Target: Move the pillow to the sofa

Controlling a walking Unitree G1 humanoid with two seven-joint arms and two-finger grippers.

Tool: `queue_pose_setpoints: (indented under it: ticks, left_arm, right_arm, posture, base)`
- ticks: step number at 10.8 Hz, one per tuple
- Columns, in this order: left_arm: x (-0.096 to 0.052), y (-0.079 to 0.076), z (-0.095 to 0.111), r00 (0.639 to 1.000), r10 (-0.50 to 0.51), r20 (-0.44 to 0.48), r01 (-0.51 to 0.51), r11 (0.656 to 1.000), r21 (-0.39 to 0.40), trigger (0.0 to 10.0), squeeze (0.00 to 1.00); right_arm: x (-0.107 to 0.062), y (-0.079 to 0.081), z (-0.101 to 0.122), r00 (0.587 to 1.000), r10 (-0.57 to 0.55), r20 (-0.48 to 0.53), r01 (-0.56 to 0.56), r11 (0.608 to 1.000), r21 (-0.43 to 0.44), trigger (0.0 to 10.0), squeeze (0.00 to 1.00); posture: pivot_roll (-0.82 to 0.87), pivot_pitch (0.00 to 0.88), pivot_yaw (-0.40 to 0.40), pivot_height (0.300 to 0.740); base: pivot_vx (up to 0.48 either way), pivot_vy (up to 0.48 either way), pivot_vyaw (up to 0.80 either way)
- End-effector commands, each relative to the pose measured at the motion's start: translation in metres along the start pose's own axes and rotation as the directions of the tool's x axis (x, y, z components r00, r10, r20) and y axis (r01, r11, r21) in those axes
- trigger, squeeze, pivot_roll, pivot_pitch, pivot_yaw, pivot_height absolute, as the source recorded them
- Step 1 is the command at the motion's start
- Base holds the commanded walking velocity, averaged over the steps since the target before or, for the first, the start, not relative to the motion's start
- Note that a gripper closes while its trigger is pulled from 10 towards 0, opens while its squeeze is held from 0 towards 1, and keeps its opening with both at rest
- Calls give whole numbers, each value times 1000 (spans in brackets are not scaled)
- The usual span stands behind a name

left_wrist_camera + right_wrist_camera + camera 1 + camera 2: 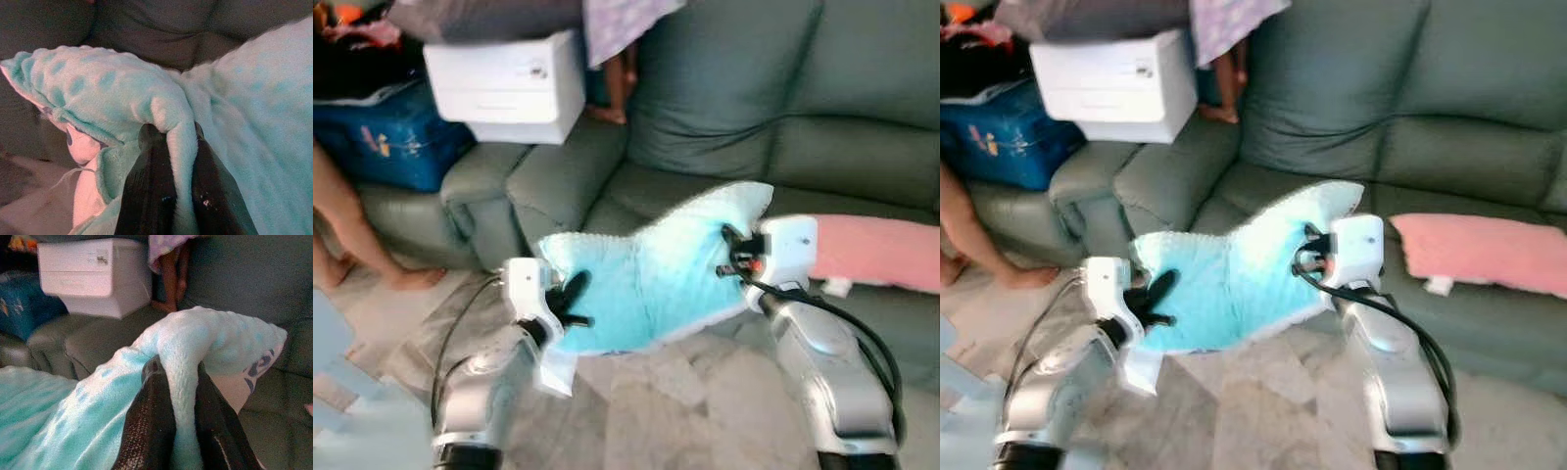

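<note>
While slung between both arms above floor, pillow point(651, 279) runs left-right: left claw point(570, 305) pinched shut on near-left edge, right claw point(736, 257) clamped on far-right corner. Beyond, just ahead: sofa point(705, 137) seat, pink cushion point(876, 253) at right.

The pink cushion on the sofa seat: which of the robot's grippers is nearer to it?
Right. The right gripper, pinching the turquoise pillow, is just beside the pink cushion; the left gripper grips the pillow's near-left edge.

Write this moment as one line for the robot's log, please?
pillow: held before sofa | left gripper: shut on pillow | right gripper: shut on pillow
</note>
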State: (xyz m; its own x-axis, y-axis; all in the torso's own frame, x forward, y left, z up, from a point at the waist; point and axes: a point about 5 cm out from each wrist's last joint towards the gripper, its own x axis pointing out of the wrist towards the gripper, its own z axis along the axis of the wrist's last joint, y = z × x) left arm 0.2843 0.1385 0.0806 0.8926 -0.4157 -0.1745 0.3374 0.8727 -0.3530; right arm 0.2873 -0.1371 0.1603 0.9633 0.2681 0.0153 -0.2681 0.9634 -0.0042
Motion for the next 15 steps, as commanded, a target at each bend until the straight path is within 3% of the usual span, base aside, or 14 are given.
queue_pose_setpoints:
  ticks: [1,10,13,15]
  left_arm:
    - [7,-15,6,997,-68,21,68,998,16,10000,0]
    - [7,-18,3,997,-82,-8,83,996,24,10000,0]
    - [7,-16,1,997,-70,-19,71,997,21,10000,0]
    - [8,-14,1,999,-43,-22,44,998,35,10000,0]
  right_arm:
    - [-3,-9,6,999,-32,27,33,999,-19,10000,0]
    - [-4,-7,4,999,-28,20,28,1000,-10,10000,0]
    - [-4,-6,3,999,-27,19,27,1000,-7,10000,0]
    - [-4,-5,2,1000,-25,10,25,1000,3,10000,0]
  posture:
    - [-256,30,35,740]
    - [-255,33,40,740]
    - [-251,37,40,740]
    - [-250,39,42,740]
  base:
    - [454,0,0]
    - [446,0,0]
    - [0,0,0]
    - [0,0,-609]
